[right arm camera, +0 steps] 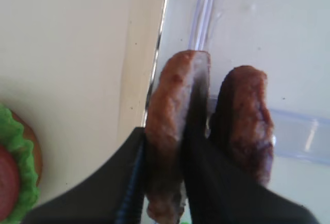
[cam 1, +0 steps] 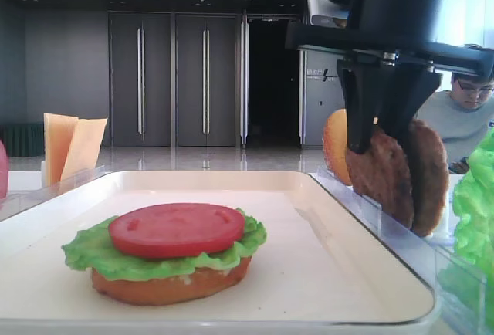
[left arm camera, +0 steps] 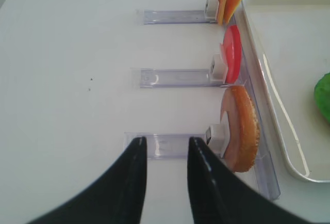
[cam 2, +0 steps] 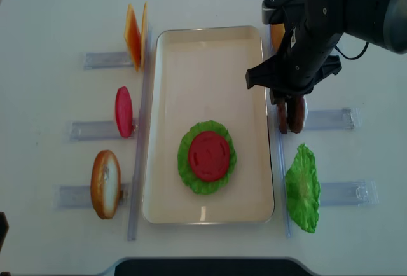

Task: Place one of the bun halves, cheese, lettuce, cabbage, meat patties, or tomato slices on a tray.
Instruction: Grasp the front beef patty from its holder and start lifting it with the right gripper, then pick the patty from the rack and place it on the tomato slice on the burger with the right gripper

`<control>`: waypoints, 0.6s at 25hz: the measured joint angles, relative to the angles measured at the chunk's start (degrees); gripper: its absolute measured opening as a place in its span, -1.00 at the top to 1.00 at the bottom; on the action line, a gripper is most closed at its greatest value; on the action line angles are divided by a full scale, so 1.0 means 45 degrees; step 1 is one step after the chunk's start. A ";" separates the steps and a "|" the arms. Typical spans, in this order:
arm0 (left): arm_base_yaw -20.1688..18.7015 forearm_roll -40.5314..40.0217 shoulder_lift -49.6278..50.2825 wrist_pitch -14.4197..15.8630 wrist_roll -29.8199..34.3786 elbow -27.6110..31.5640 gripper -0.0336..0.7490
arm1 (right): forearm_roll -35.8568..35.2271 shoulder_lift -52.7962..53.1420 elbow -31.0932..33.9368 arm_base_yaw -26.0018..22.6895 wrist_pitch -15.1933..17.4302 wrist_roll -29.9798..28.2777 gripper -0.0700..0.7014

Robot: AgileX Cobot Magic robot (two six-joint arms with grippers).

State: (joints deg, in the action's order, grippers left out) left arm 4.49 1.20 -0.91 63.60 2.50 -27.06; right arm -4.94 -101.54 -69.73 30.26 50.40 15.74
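Brown meat patties (right arm camera: 170,131) are standing on edge in a clear rack (cam 2: 327,119) just right of the tray (cam 2: 206,53), with the right hand (right arm camera: 188,131) pinching the one nearer the tray.

One black finger (right arm camera: 198,146) is sitting in the gap between the two discs and the other against the near patty's outer face. A bun half (cam 1: 336,146) is standing right behind them, and ruffled lettuce (cam 2: 303,188) is leaning in the next rack along. On the cream tray a tomato slice (cam 2: 208,155) is lying on green lettuce over a bun base. Across the tray, cheese (cam 2: 134,36), a spare red slice (cam 2: 123,111) and another bun half (left arm camera: 242,128) are waiting upright. The left hand (left arm camera: 166,175) is hovering partly spread above the white desk (left arm camera: 77,53), gripping nothing. Dark doors (cam 1: 174,80) are lining the far wall, and a seated person (cam 1: 469,115) is looking down.
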 joint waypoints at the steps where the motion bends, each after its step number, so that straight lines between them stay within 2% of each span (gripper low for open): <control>1: 0.0000 0.0000 0.0000 0.0000 0.0000 0.0000 0.37 | 0.0070 0.0000 0.0000 -0.0012 0.0014 0.0000 0.37; 11: 0.0000 0.0000 0.0000 0.0000 0.0000 0.0000 0.37 | 0.0147 0.0027 0.0000 -0.0049 0.0026 0.0000 0.38; 15: 0.0000 0.0000 0.0000 0.0000 0.0000 0.0000 0.37 | 0.0121 0.0258 -0.0013 -0.0049 0.0243 0.0000 0.39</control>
State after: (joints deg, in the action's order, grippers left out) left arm 4.49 1.20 -0.91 63.60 2.50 -27.06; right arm -4.40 -100.38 -69.79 30.04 51.49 15.74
